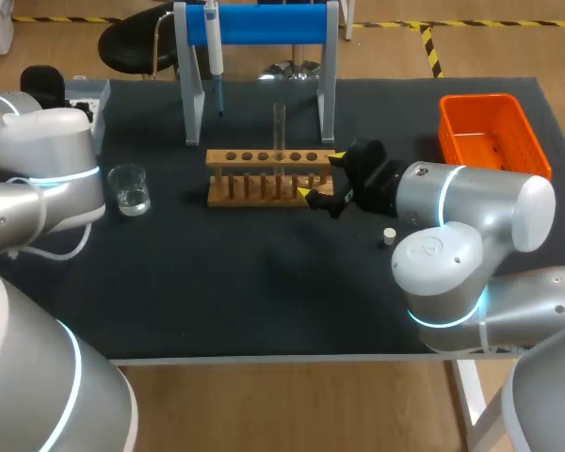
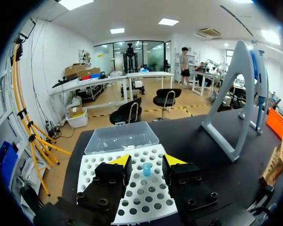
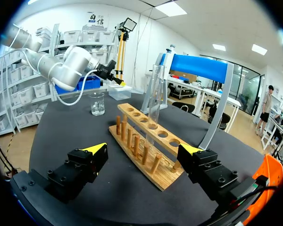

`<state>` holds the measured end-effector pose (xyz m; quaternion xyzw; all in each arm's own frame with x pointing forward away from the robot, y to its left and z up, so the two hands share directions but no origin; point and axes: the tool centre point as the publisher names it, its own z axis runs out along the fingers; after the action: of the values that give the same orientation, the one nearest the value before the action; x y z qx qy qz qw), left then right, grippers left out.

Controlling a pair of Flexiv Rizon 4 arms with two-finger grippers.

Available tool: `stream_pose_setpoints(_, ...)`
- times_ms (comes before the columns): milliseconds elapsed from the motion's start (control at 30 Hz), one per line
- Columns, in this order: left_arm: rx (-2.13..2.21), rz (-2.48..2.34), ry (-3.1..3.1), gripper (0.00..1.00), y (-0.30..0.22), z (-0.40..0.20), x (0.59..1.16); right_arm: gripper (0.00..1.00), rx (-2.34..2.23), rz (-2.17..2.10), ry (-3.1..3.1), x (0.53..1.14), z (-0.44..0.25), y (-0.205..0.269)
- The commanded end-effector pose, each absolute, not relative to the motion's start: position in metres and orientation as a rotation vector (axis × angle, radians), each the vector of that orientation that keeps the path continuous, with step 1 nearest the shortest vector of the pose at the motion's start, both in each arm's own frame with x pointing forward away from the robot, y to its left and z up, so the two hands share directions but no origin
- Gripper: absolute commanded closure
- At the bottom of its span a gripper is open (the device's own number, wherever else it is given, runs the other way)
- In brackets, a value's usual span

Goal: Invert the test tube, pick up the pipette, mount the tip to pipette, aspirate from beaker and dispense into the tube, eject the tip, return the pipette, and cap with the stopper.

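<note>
Dark table [image 1: 264,292] carries the work: the right gripper [image 3: 142,149] stands wide and empty, with the rack [image 3: 132,116] just ahead of its fingers and the tube [image 3: 155,99] upright in a hole beyond them, untouched. Being thin glass, the tube looks light, stiff, slippery and breakable, and is best pinched gently on the bare wall above the rack. Farther off, the left gripper [image 2: 147,161], only partly open, hovers over the tip box [image 2: 132,190] with a blue tip [image 2: 146,168] between its fingers, apparently clear of both.

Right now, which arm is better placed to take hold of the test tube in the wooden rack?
Right. The right pincer, open, faces the wooden rack, with the test tube standing just ahead. The left pincer hangs open over the white tip tray, well away from the rack.
</note>
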<state>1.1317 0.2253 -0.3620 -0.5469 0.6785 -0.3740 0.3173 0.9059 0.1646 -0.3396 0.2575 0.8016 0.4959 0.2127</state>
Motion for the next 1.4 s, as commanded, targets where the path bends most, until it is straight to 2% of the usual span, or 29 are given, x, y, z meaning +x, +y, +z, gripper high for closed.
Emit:
stream_pose_setpoints(33,-1.439,-0.984,1.785,0.60,0.2253,-0.3659,1.1362,0.00,0.716,1.376,2.227,0.9057,-0.3392,0.1645)
stream_pose_setpoints(433,-1.444,-0.978,1.786,0.63,0.2256,-0.3678,1.1363,0.00,0.716,1.376,2.227,0.9057,-0.3392,0.1645)
stream_pose_setpoints(1400,-1.435,-0.958,1.796,0.83,0.2255,-0.3687,1.1351,0.00,0.716,1.376,2.227,0.9057,-0.3392,0.1645)
